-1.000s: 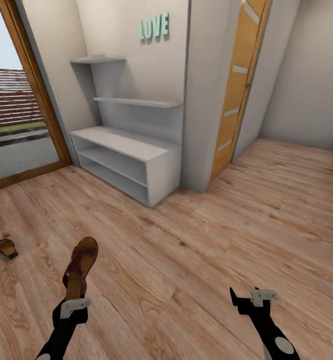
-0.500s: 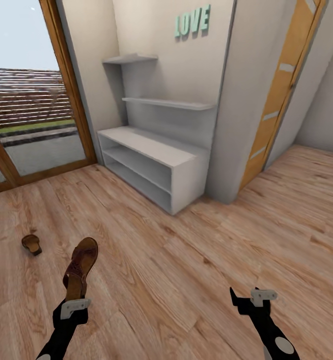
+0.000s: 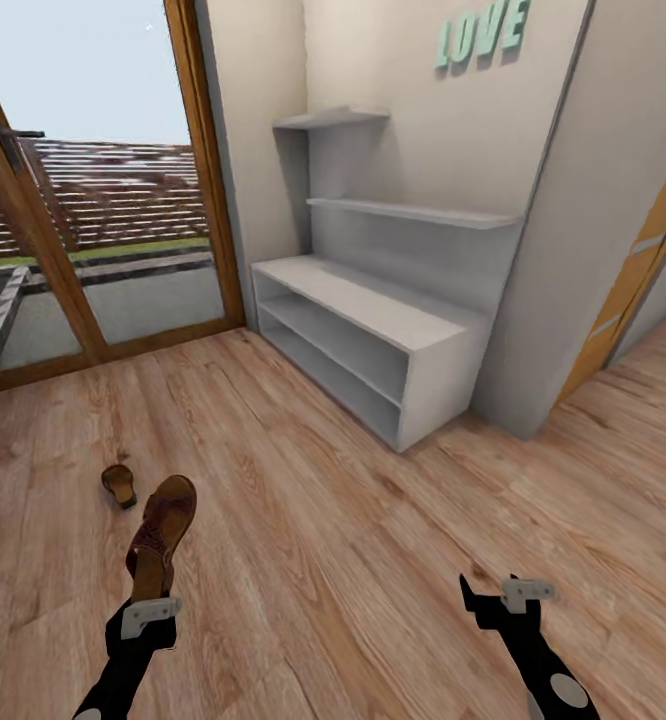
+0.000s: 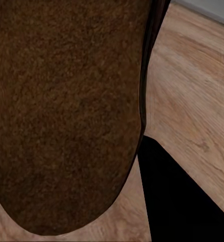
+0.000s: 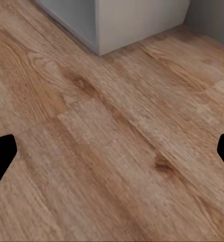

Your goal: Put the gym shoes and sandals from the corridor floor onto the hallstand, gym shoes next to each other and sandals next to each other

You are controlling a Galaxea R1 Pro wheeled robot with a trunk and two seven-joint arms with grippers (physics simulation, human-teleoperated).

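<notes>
Left pincer (image 3: pixel 151 597) clamped on the heel end of one sandal (image 3: pixel 160 535), toe pointing up and away, held above the corridor floor (image 3: pixel 353 560). Probably light, flat and fairly stiff in the sole, loose in the straps; heel-end hold likely sound, though prone to swing or pivot, so better carried level and set down sole-first. In the left wrist view, close up on the sandal's brown insole (image 4: pixel 66 111), too near to judge how deep the grip sits. Right pincer (image 3: pixel 493 590) spread wide, holding nothing, fingertips (image 5: pixel 1 154) dark at the frame edges over bare planks. Second sandal (image 3: pixel 119 485) lying on the floor just beyond the held one, small and hard to read. Hallstand (image 3: pixel 373 330) ahead against the wall, tiers looking bare, lower tier partly shadowed. Gym shoes' whereabouts not to be told.
</notes>
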